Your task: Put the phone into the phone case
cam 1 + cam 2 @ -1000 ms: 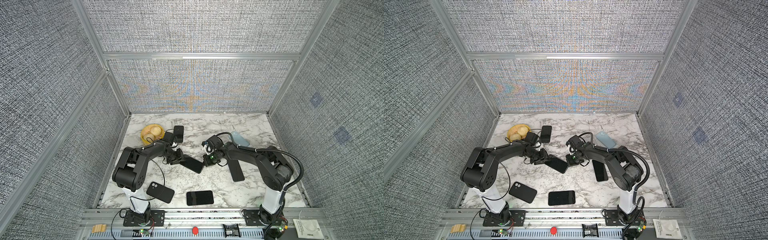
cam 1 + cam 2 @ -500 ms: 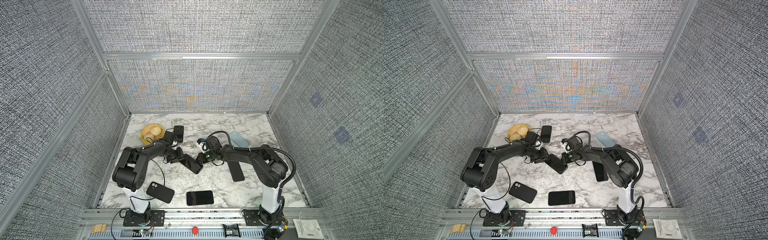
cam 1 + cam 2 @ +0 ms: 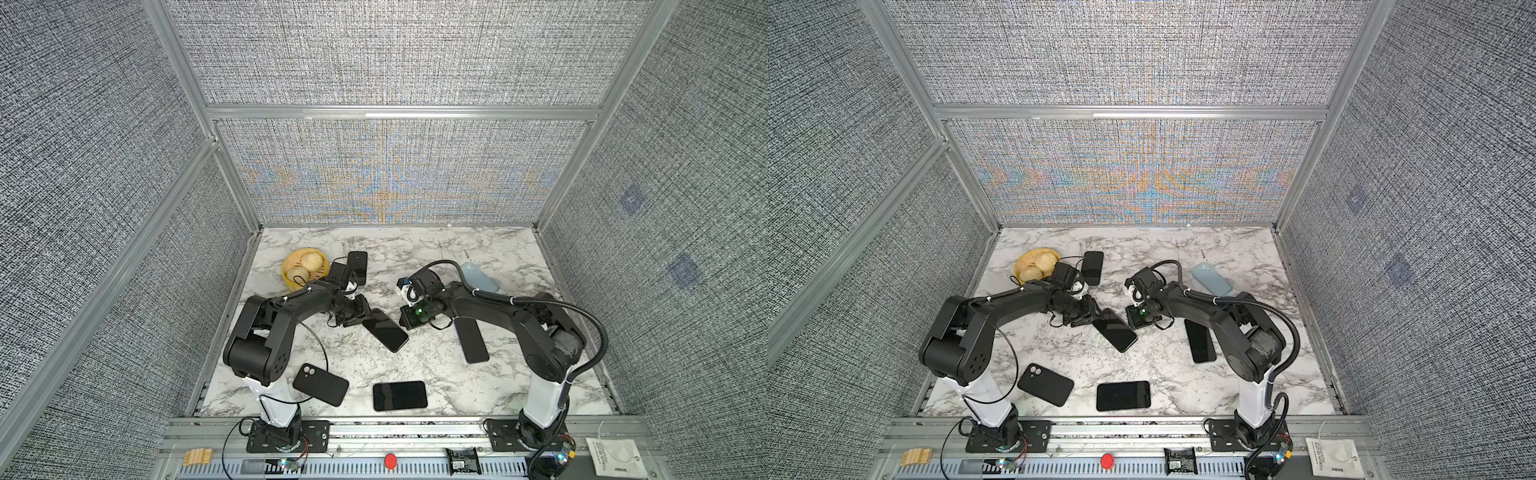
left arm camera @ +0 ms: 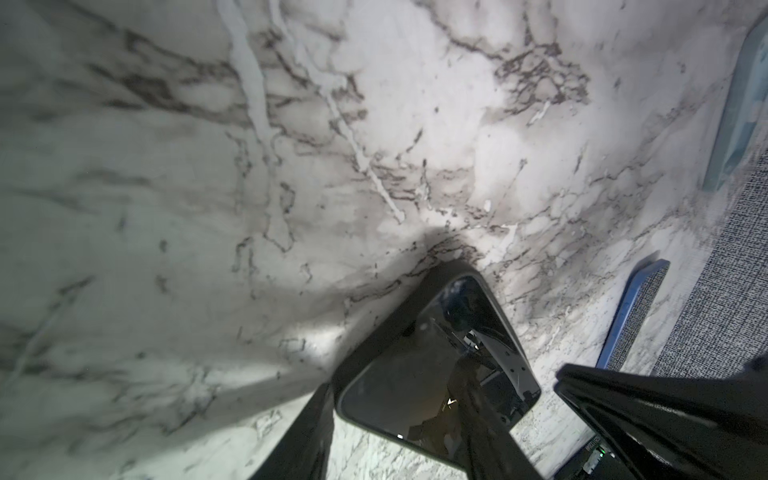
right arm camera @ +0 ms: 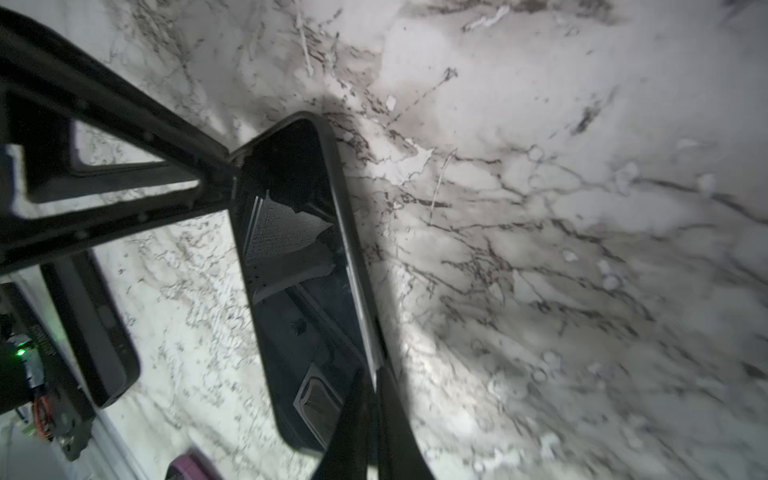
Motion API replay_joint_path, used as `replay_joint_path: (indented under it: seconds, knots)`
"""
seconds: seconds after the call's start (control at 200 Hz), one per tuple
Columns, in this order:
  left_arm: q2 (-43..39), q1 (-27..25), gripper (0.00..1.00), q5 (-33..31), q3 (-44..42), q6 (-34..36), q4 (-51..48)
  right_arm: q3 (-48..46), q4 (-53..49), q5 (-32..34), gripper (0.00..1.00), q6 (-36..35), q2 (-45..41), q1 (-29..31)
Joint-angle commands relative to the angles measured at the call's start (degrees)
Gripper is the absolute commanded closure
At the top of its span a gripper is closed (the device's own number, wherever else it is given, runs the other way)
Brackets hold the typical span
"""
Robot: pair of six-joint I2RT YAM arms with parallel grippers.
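Where the two arms meet at the centre of the marble table (image 3: 415,257), the phone (image 3: 384,331) lies diagonally, screen up. Its upper-left end is at the left gripper (image 3: 360,319) and its right long edge is at the right gripper (image 3: 404,325).

Left wrist view: the left gripper's fingers (image 4: 307,432) stand partly apart. One is flush against the phone's side and the other crosses over the glossy screen; whether they clamp cannot be told.

Right wrist view: the right gripper (image 5: 374,386) has its fingers narrow, almost together. They are just off the long rim of the matte black phone case (image 5: 337,178) that frames the screen. How fully the phone sits in it cannot be told.

Surroundings, in both top views:
- A yellow bowl (image 3: 286,276) holding two pale round buns (image 3: 311,261) sits at the table's upper left, just behind the left wrist.
- A black slab (image 3: 358,266) lies beside the bowl.
- A light blue case (image 3: 482,276) lies behind the right forearm.
- A dark glossy handset (image 3: 471,349) has its upper end hidden under that forearm.
- A second black handset (image 3: 400,395) lies crosswise near the front edge.
- A matte black rounded rectangle (image 3: 320,384) with twin lens rings lies to its left, just beside the left arm's white base column.

Walls are grey woven fabric in aluminium framing. The tabletop is white with grey veining.
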Motion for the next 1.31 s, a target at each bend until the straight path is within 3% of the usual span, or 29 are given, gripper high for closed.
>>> replay_joint_path:
  seconds: [0.0,0.175,0.35,1.3]
  knots:
    - [-1.2,0.1,0.46,-1.0,0.6,0.3,-1.6,1.0,-6.9,1.5,0.86,-2.1,-2.5,0.0]
    - [-3.7,0.0,0.41,1.8,-1.6,-0.1,-2.8,-1.4,-8.2,1.5,0.84,-1.9,-5.2,0.2]
    - [-5.1,-1.8,0.40,8.2,-6.7,-3.6,2.7,-3.1,-7.5,0.8,0.83,-1.1,-5.6,0.9]
    - [-1.6,-7.6,0.44,10.6,-10.0,-7.5,9.3,-3.4,-3.3,-2.0,0.80,-0.1,1.4,1.4]
